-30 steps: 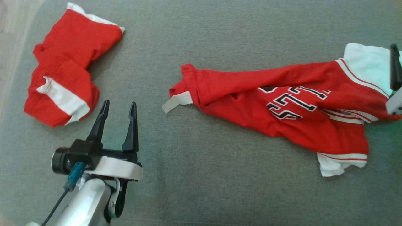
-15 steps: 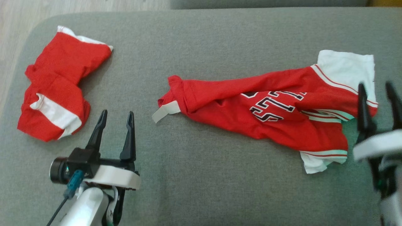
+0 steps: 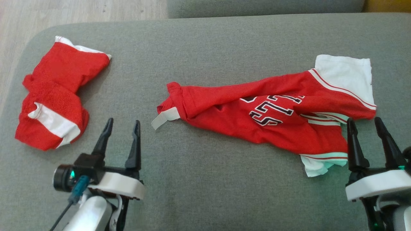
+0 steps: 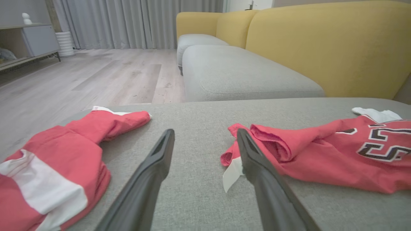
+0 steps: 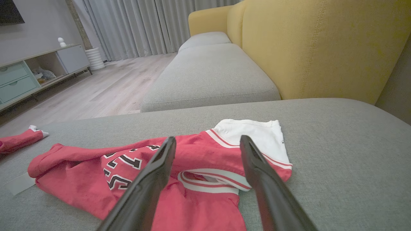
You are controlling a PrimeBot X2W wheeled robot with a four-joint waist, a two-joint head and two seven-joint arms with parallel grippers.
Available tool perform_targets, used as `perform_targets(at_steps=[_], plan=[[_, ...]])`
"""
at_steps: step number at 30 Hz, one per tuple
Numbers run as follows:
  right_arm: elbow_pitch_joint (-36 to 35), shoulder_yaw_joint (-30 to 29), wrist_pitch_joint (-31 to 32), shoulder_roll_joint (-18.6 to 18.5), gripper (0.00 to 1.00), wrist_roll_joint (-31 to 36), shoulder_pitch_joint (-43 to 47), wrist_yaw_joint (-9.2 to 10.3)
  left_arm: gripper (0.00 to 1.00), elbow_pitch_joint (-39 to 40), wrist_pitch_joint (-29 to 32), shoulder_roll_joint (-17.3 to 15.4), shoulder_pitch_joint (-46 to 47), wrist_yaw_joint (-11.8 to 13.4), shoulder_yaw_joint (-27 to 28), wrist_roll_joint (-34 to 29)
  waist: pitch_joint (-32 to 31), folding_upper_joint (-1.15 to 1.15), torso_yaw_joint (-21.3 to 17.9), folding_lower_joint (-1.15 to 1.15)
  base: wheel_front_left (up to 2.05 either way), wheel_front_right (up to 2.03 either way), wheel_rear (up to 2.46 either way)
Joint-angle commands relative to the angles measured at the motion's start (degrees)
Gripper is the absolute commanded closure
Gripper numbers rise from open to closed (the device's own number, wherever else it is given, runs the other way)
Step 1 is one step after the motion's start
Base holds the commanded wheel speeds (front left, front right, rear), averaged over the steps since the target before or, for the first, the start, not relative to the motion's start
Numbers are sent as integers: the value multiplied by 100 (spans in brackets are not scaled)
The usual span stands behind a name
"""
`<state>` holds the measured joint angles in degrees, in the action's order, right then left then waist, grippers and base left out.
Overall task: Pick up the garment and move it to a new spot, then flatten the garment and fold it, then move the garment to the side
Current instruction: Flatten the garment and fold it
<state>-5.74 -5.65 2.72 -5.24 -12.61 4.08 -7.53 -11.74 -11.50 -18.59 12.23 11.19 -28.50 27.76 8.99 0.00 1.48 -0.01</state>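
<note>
The left gripper [image 3: 123, 121] is wide open and holds nothing. The right gripper [image 3: 364, 119] is wide open too, and it is empty. Both hang over a big gray cushion [image 3: 205, 186]. The red shirt [image 3: 257, 112] lies crumpled and stretched out on the cushion, ahead of the grippers and between them. Its white sleeve [image 3: 345, 72] is just ahead of the right gripper. Its other end, with a white tag [image 3: 164, 117], is just ahead of the left gripper, a bit to its right. A second red cloth [image 3: 54, 99] lies bunched up ahead and to the left of the left gripper, near the cushion's round left edge. Past that edge is the wood floor [image 3: 80, 11]. Between the two grippers, on the near side of the shirt, the cushion is bare.
</note>
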Motion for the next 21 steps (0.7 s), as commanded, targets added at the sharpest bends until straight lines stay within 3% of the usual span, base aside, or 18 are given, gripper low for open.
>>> perform_targets(at_steps=[1,5,12,21], plan=[[-279,133,36,-17,0,15,-67,4,0,193,63,-95,189,26,125,17,8,0,4,1,0,0,0],[-386,141,92,-10,0,18,-49,4,0,147,293,57,330,-81,-101,30,53,0,6,1,0,0,0],[-514,184,126,-50,0,-5,-155,4,0,-424,1130,844,954,-549,-696,365,351,0,-54,1,0,0,0],[-487,231,120,-93,0,-106,-290,4,0,-1763,1370,1257,1702,-879,-660,736,625,0,-253,1,0,0,0]])
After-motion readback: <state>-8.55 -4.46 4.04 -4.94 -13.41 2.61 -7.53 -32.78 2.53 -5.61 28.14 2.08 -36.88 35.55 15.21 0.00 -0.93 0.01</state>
